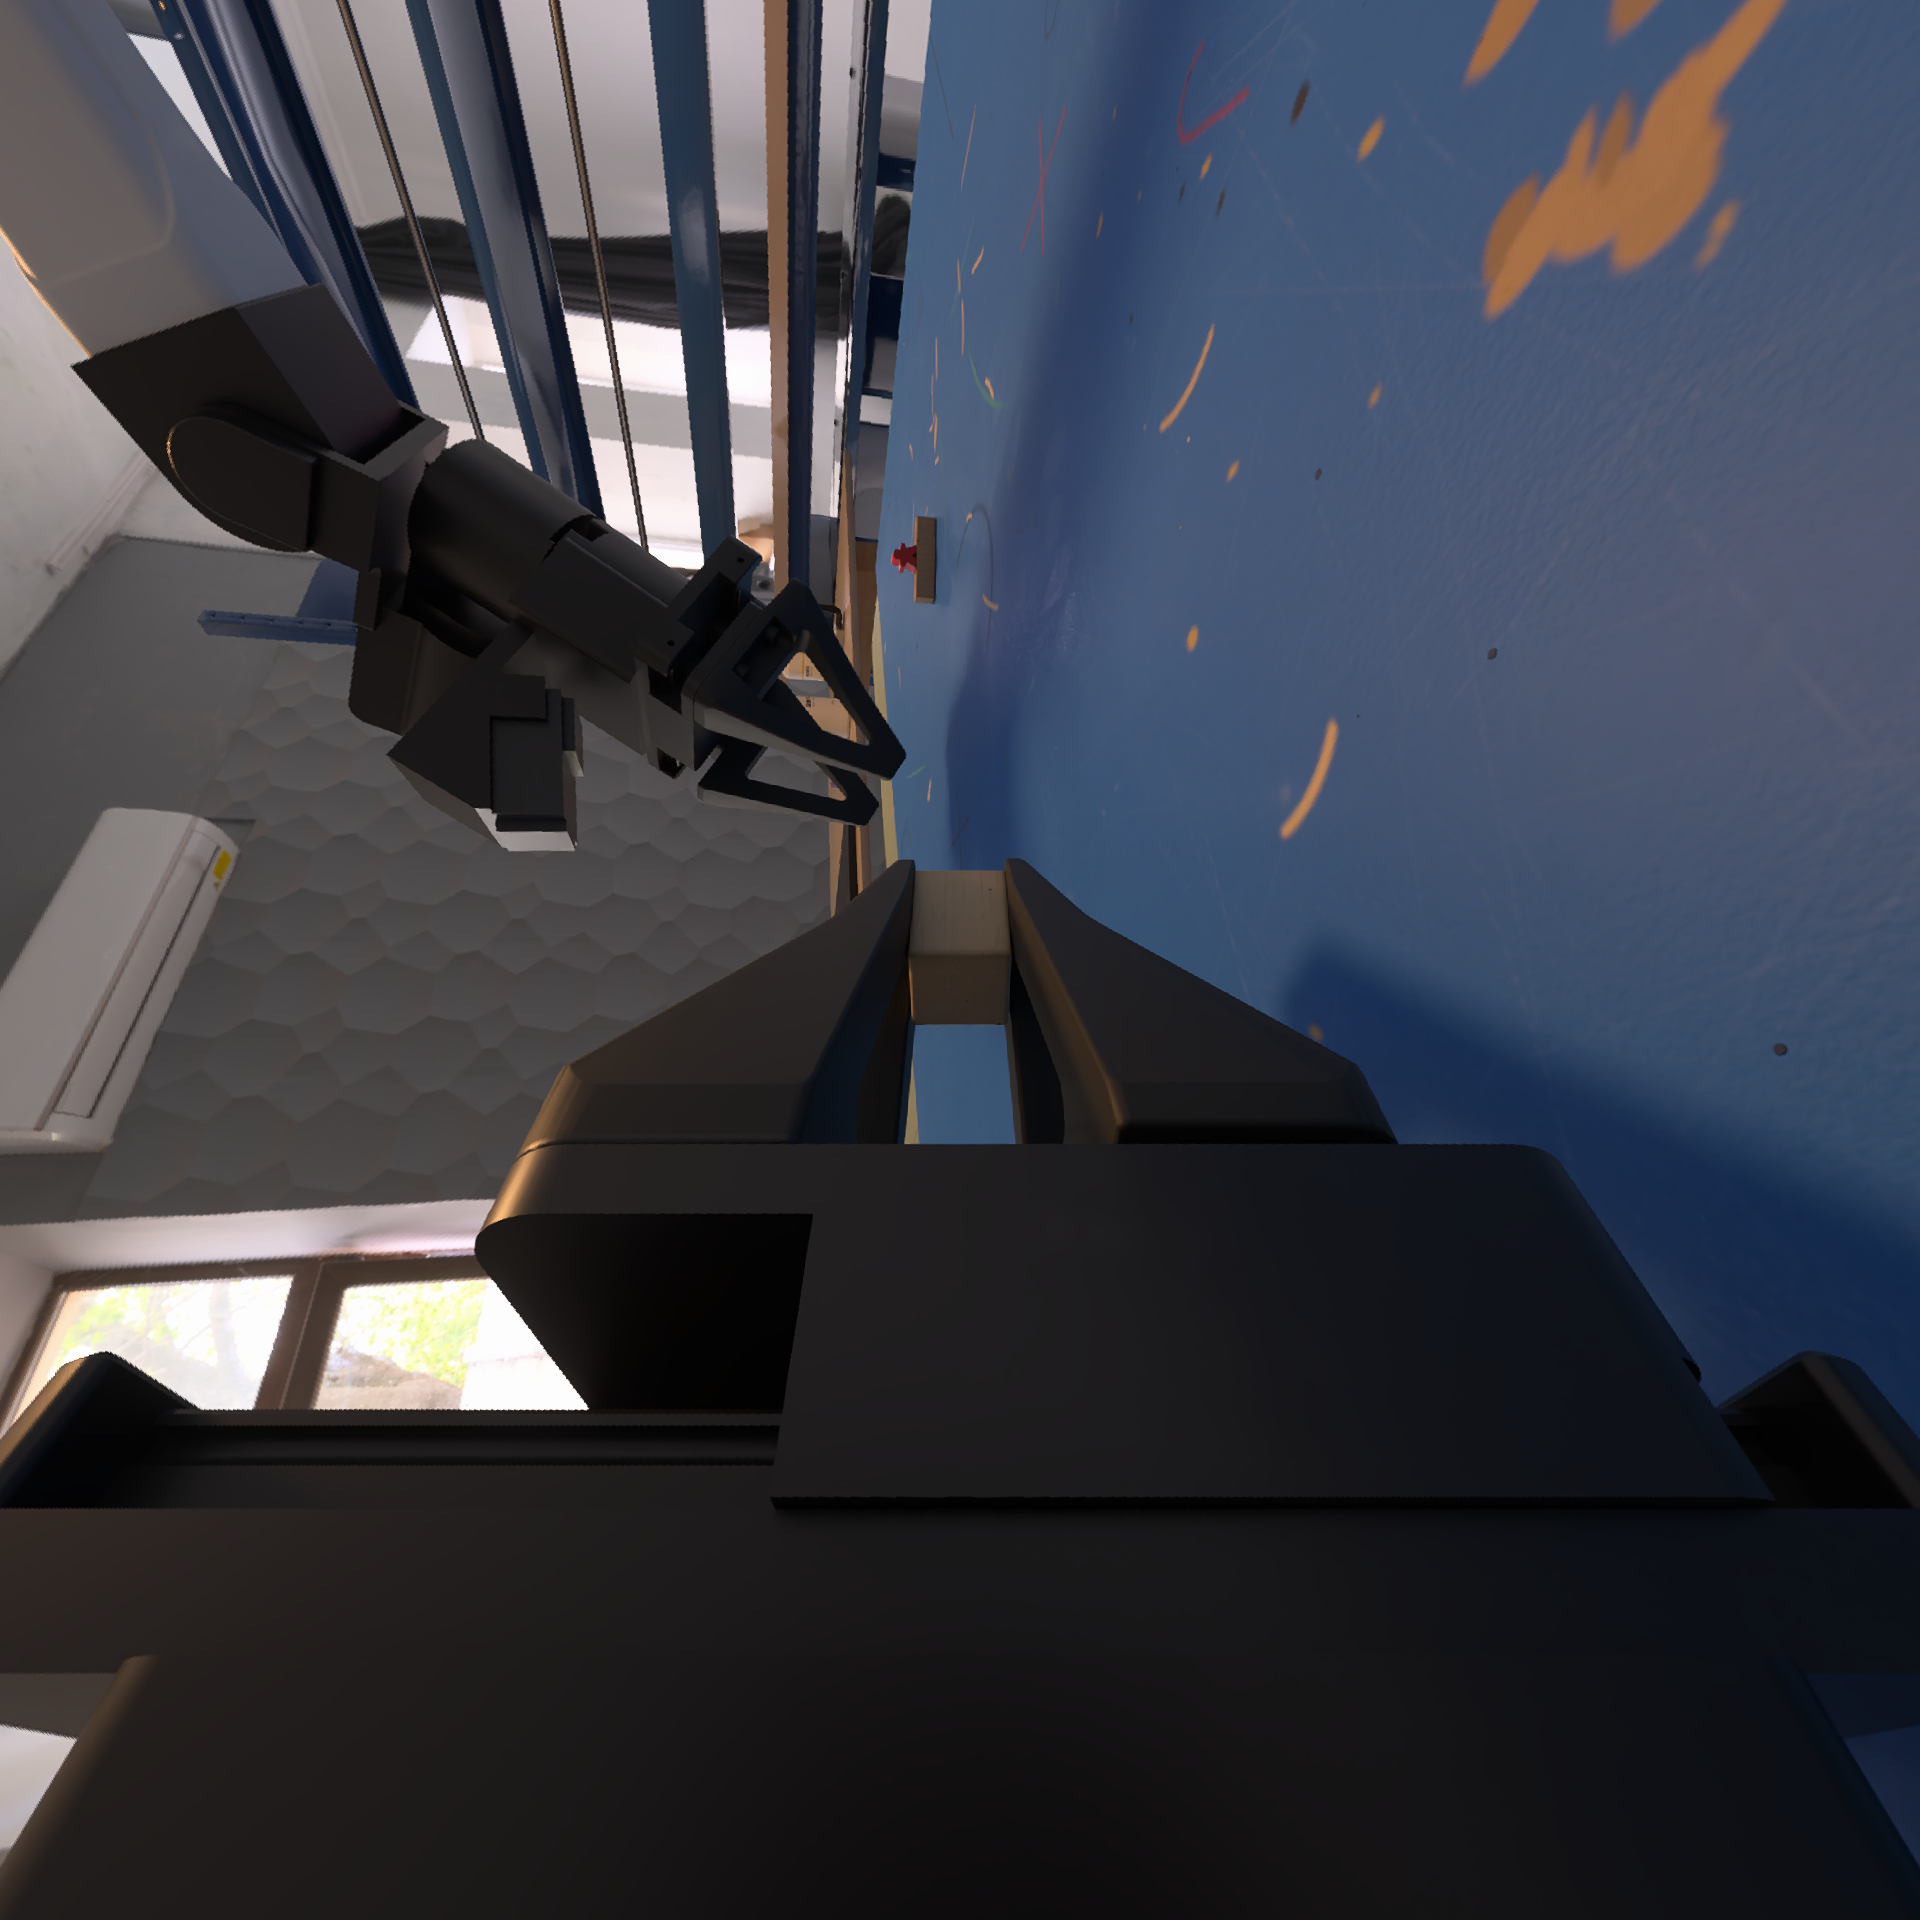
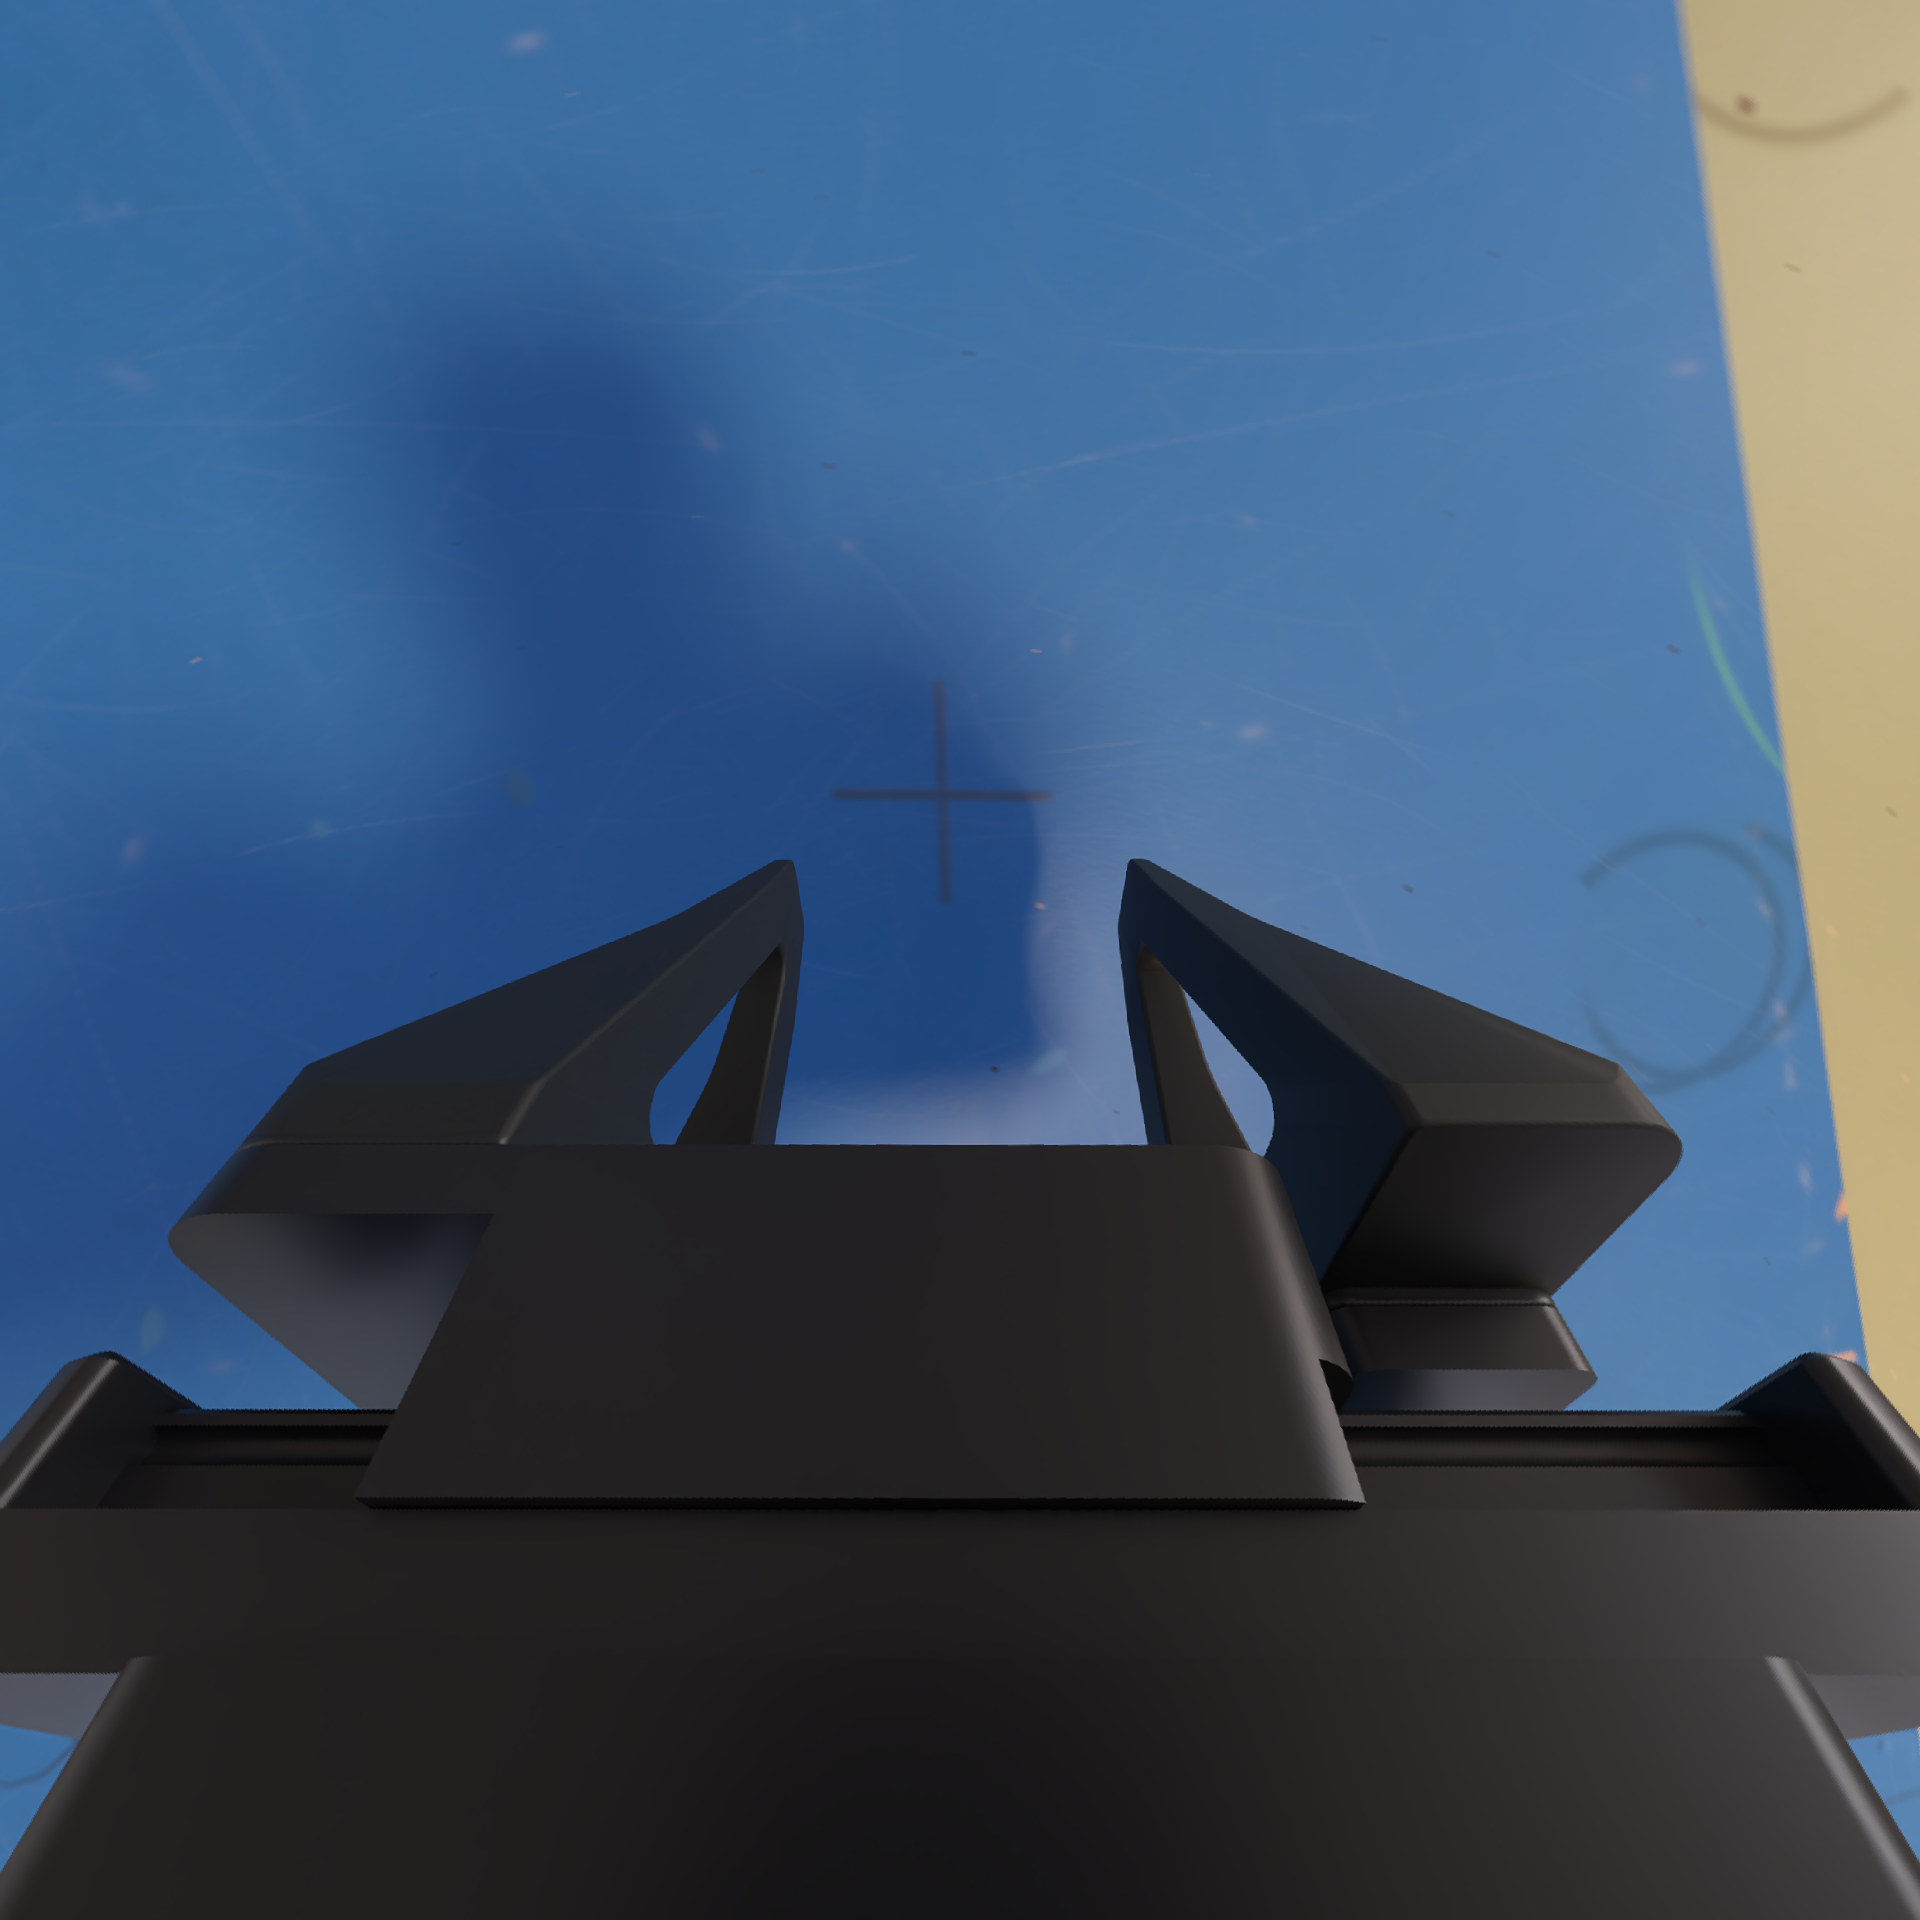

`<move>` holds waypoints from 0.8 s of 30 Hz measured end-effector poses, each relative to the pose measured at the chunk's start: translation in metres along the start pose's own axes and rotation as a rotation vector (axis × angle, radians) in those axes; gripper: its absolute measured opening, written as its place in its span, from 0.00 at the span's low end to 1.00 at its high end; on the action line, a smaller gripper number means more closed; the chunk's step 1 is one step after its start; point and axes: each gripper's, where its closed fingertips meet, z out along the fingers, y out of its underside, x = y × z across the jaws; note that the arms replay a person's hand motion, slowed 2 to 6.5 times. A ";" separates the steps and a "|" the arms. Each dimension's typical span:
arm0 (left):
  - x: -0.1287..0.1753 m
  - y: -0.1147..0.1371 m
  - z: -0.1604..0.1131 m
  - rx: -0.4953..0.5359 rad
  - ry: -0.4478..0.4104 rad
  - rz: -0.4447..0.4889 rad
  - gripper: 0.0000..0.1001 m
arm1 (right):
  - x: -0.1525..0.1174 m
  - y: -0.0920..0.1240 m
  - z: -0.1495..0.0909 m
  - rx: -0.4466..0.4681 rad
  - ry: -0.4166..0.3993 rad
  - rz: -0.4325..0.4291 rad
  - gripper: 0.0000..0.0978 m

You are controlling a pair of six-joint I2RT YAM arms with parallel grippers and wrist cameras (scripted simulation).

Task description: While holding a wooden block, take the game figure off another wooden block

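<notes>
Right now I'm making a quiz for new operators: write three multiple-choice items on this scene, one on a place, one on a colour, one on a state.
1. Where is the game figure?
A. On the far wooden block on the table
B. In the right hand
C. Lying on the bare table

2. What colour is the game figure?
A. Green
B. Red
C. White

3. What state is the left hand in?
A. Open and empty
B. Shut on a wooden block
C. Shut on the game figure

Answers:
1 A: the game figure stands on the far wooden block on the blue table, away from both hands.
2 B: it shows red in the left wrist view.
3 B: the left hand has its fingers pressed on both sides of the pale wooden block; the right hand is open and empty.
</notes>
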 end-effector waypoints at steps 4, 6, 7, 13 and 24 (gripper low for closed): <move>0.000 0.000 0.000 0.001 0.002 0.002 0.14 | 0.016 0.003 -0.003 0.011 0.038 0.088 0.58; 0.000 0.000 0.000 0.002 0.002 0.002 0.14 | 0.021 0.004 -0.002 0.015 0.040 0.127 0.61; 0.000 0.000 0.000 0.002 0.003 0.002 0.14 | 0.024 0.005 -0.001 0.015 0.041 0.143 0.63; 0.001 -0.001 0.000 0.003 0.008 0.001 0.14 | 0.029 0.009 0.007 -0.003 0.025 0.187 0.68; 0.001 -0.001 0.000 0.003 0.009 0.003 0.14 | 0.008 -0.005 0.021 0.024 -0.114 0.121 0.86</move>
